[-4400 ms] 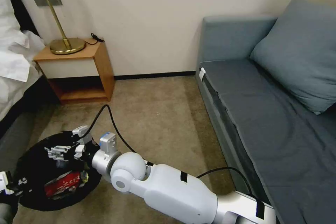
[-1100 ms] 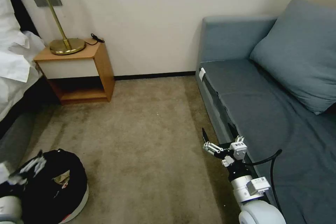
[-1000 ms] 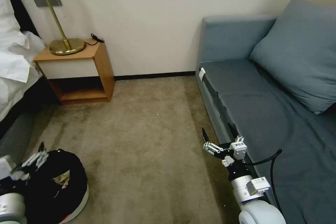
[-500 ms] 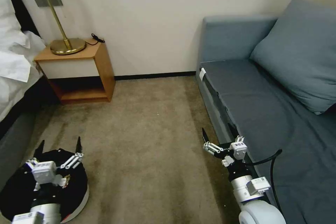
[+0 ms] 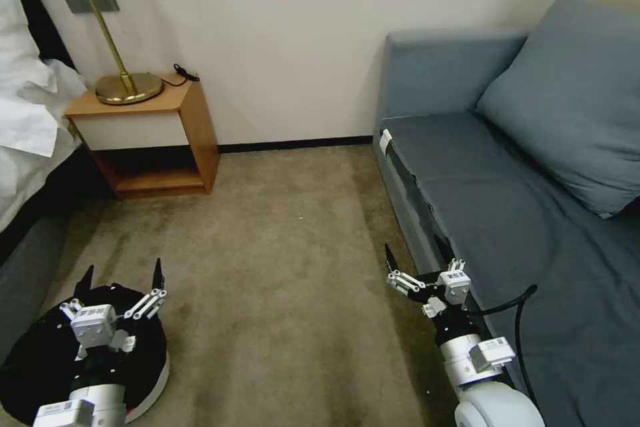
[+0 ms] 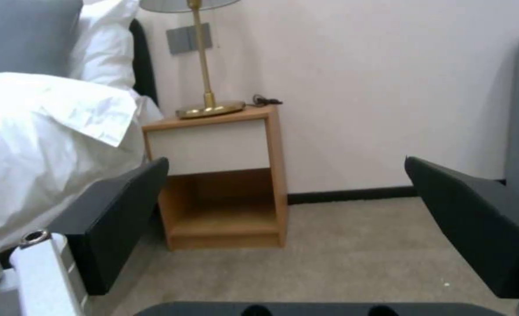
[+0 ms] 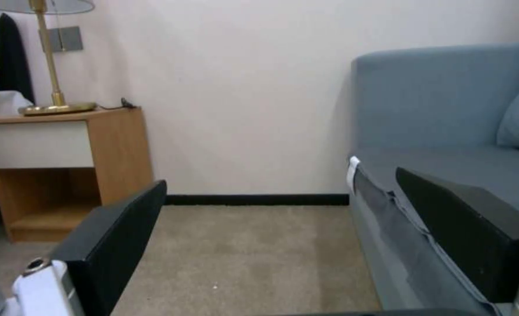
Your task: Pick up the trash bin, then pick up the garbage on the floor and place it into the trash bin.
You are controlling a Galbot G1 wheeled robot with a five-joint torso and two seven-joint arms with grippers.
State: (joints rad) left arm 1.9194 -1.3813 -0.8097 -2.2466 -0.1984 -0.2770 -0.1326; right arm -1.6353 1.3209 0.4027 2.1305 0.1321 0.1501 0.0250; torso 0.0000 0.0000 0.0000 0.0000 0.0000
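Note:
The trash bin (image 5: 37, 357), a low round white shell lined with a black bag, stands on the carpet at the lower left. My left gripper (image 5: 122, 272) hovers over its far rim, open and empty, pointing at the nightstand. Its dark fingers (image 6: 116, 215) stand wide apart in the left wrist view. My right gripper (image 5: 415, 253) hangs open and empty beside the sofa's front edge, and its fingers (image 7: 110, 245) frame bare carpet. The garbage is hidden; the left arm covers the inside of the bin.
A wooden nightstand (image 5: 157, 137) with a brass lamp (image 5: 123, 83) stands against the wall at the back left. A bed with white sheets (image 5: 27, 120) fills the left side. A blue-grey sofa (image 5: 520, 213) with a cushion runs along the right. Carpet (image 5: 287, 260) lies open between them.
The right arm, earlier stretched across over the bin, now sits by the sofa. In the last second the left gripper swung in from the left edge to over the bin.

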